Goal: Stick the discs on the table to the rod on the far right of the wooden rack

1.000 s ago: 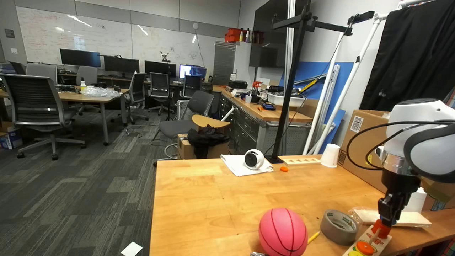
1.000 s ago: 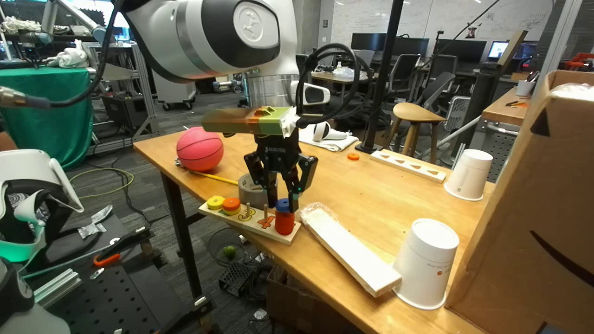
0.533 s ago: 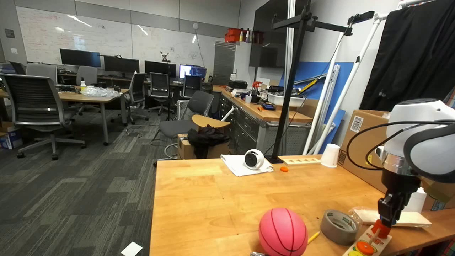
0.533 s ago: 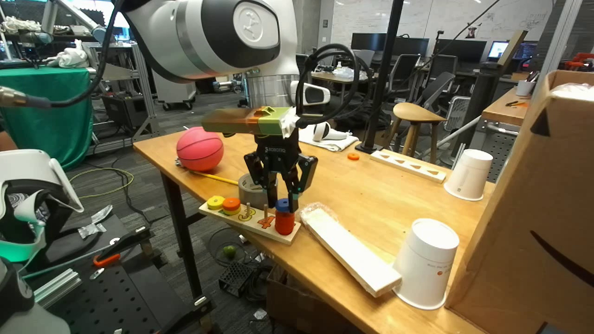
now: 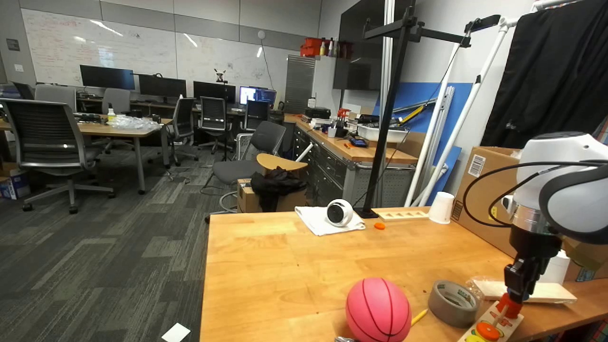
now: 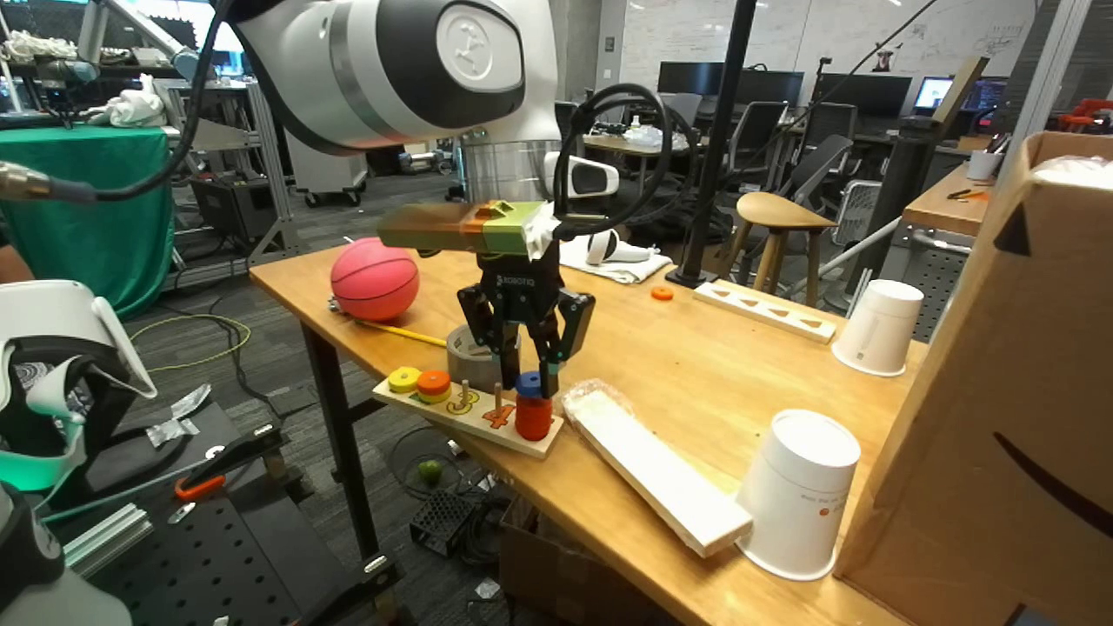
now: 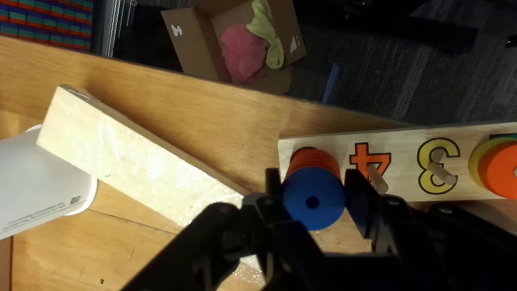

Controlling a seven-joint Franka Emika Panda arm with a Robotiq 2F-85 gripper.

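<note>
Blue disc (image 7: 314,188) being pinched by hand (image 6: 529,388), spread to disc width, atop red stack (image 6: 533,422) on rack (image 7: 404,149), wrist view's center. Orange disc (image 5: 379,226) lying on tabletop (image 5: 275,266), right of center in both exterior views. Discs being judged light, stiff, slick; rim grip being advised.

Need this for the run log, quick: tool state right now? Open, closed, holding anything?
Tool: closed on the blue disc at the top of the red stack; grip firmness can't be told.
</note>
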